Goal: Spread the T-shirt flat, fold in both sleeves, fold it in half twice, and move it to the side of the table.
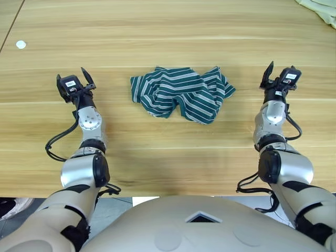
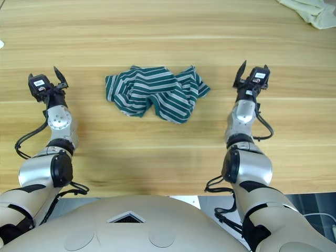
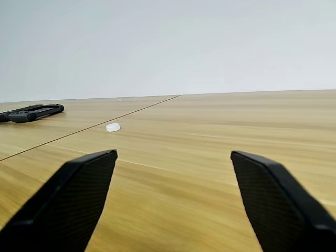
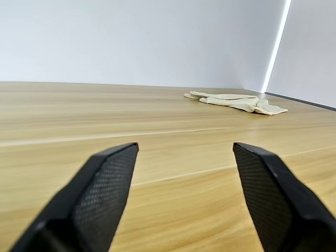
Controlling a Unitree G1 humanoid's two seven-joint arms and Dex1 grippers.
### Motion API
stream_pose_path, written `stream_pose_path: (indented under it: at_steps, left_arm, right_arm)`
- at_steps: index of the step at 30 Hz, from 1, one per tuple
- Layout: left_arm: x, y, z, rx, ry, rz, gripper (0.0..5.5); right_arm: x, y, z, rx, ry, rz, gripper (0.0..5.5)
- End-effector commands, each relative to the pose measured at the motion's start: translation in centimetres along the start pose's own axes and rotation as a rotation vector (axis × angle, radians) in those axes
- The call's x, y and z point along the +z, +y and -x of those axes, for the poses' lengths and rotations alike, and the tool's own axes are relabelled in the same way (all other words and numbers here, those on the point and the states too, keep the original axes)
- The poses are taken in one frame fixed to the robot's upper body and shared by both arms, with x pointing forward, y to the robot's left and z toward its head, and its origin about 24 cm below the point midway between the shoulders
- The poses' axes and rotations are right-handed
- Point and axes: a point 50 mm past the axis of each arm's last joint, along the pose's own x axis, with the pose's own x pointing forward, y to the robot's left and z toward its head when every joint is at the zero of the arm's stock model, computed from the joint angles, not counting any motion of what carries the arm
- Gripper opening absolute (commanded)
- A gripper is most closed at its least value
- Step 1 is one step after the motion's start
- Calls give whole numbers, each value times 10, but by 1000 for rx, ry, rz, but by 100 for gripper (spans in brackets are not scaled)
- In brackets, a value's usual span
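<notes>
Crumpled T-shirt [image 1: 181, 94] mid-bench, both grippers wide apart.
The shirt lies bunched at the middle of the bench [image 1: 157, 157], between your left gripper [image 1: 88, 79] and right gripper [image 1: 268, 75], both empty. It looks light, soft and floppy, so pinch a hem or sleeve edge, not the heap.

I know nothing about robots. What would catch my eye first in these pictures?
A crumpled green-and-white striped T-shirt lies bunched in the middle of the wooden table. The left gripper and the right gripper flank it, one on each side, both open and empty. A pale cloth lies farther back on the right.
</notes>
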Motion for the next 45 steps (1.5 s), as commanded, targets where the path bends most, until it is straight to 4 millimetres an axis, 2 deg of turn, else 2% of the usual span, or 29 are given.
stream_pose_path:
  at_steps: [1, 6, 16, 19, 29, 35, 39, 45]
  left_arm:
    - [-2, 2, -1, 9, 21, -12, 405]
    - [-4, 4, 0, 21, 33, -28, 405]
    - [-3, 5, -2, 13, 27, -48, 405]
    - [-5, 13, 2, 38, 15, -56, 405]
    - [-3, 4, 1, -3, 12, -59, 405]
    - [-4, 4, 0, -6, 26, -61, 405]
    - [-5, 7, 0, 6, 34, -66, 405]
    - [-11, 25, 5, 62, 36, -74, 405]
  right_arm:
    - [2, 4, -4, 5, 17, -8, 335]
    - [2, 16, -6, 38, 35, -2, 335]
    - [5, 19, -8, 52, 24, 24, 335]
    - [7, 29, -9, 94, 19, 30, 335]
    - [5, 18, -6, 61, 11, 38, 335]
    - [4, 21, -7, 60, 25, 40, 335]
    - [6, 28, -8, 76, 28, 38, 335]
    - [9, 48, -10, 134, 38, 35, 335]
